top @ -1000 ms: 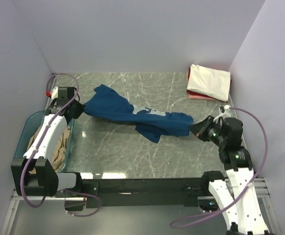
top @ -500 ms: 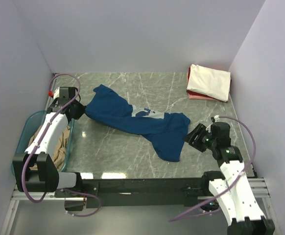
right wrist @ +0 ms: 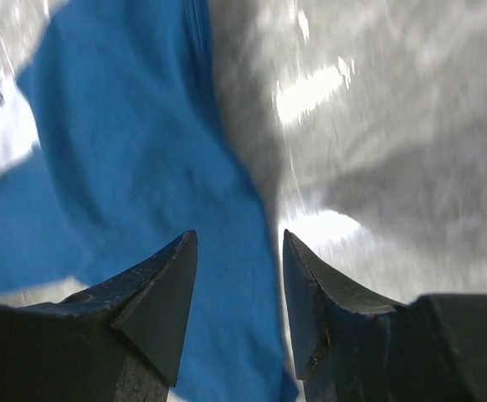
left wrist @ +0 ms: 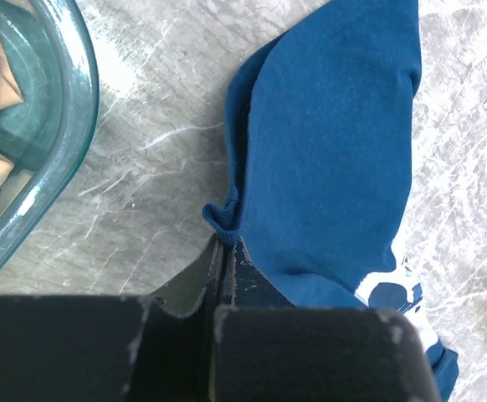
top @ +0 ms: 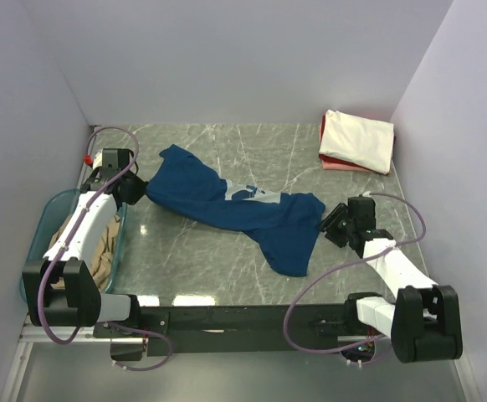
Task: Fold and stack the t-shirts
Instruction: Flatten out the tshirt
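Note:
The navy t-shirt [top: 243, 211] lies stretched in a loose band across the marble table, its pale print partly showing. My left gripper [top: 140, 189] is shut on its left edge; the left wrist view shows a fold of the navy cloth [left wrist: 222, 219] pinched between the closed jaws [left wrist: 225, 251]. My right gripper [top: 331, 223] is open and empty, just right of the shirt's right end; the right wrist view shows the navy t-shirt [right wrist: 126, 193] under and beyond the open right gripper [right wrist: 239, 243]. A folded cream t-shirt [top: 358, 140] lies on a red one [top: 334, 162] at the back right.
A translucent teal tub [top: 47, 224] at the near left holds tan cloth [top: 103, 255]; the tub also shows in the left wrist view [left wrist: 55, 126]. Grey walls close in the table on three sides.
My right gripper has let go of the shirt's right end, which dropped onto the table, and the right arm swung and drew back slightly. The left gripper kept its hold.

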`<act>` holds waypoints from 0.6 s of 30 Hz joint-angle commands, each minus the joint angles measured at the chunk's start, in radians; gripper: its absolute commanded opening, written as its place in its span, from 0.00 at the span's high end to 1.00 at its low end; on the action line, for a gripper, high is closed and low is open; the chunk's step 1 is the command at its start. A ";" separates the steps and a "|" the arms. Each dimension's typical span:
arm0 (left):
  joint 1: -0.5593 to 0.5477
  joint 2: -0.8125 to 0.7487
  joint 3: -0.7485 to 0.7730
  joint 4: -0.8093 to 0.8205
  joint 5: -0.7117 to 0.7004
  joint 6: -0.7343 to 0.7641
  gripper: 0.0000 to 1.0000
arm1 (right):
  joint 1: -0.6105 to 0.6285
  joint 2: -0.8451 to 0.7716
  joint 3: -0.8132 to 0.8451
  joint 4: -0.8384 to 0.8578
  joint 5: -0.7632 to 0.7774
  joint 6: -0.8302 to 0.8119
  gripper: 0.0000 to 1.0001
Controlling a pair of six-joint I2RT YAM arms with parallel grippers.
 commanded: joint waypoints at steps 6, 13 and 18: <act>0.004 -0.015 0.002 0.027 0.010 0.040 0.99 | 0.000 0.116 -0.017 0.321 0.087 0.043 0.49; 0.004 -0.014 -0.007 0.032 0.013 0.037 0.99 | 0.000 0.196 -0.037 0.377 0.065 0.052 0.55; 0.004 -0.014 -0.007 0.029 0.012 0.036 0.99 | 0.000 0.190 -0.059 0.391 0.053 0.062 0.56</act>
